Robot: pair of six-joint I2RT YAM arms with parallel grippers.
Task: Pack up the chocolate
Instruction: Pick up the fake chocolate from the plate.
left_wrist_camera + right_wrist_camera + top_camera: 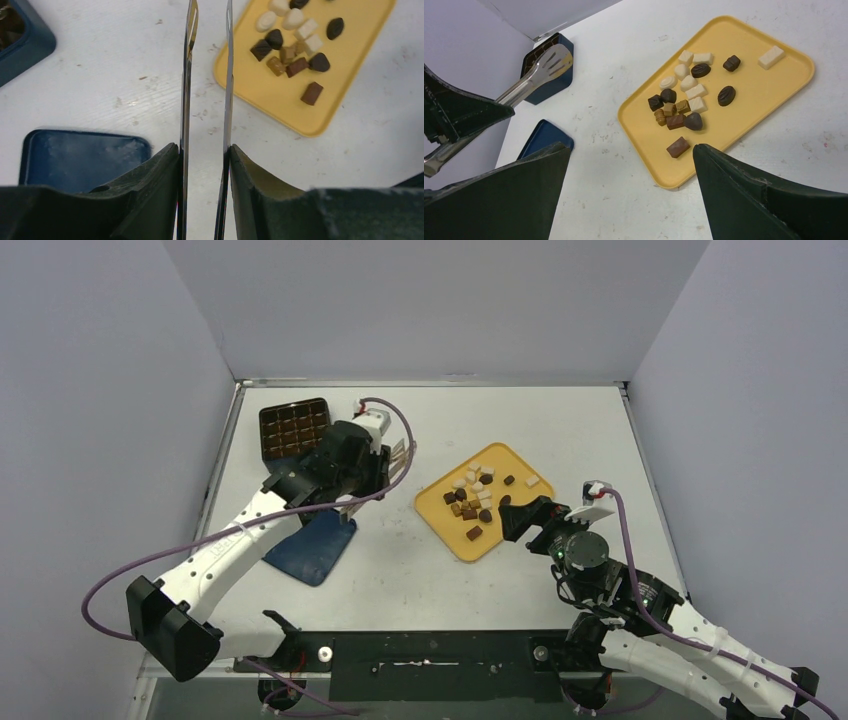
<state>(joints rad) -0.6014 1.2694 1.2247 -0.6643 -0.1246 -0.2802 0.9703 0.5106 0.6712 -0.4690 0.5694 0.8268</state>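
Toward the far-left part of the worktop (pixel 500 590), the left hand (pixel 205 150) is clamped on the handle end of the tongs (pixel 186 75). Its fingers press the two metal arms from either side. The arms run forward nearly parallel with a gap between them, and nothing shows in that gap.

From the tong tips, the chocolate (pixel 682 106) lies off to the right and a little nearer the worktop's near edge. The tongs' long axis points past the left corner of the tray (pixel 774 90), not at the pieces. My judgement is that the coming reach needs a swing to the right and a dip before the tips can straddle one piece.

The pieces sit on the tray right of the worktop's middle. Most are bunched together touching or just beside one another, and a few lie apart.

The right hand (pixel 632 146) has its jaws spread wide and holds nothing. It hovers at the tray's near edge, closer to the chocolate than the left hand is.

The box (pixel 295 427) stands in the far-left corner behind the left hand. Its lid (pixel 312 548) lies flat nearer the near edge. The bare white worktop between lid and tray leaves room.
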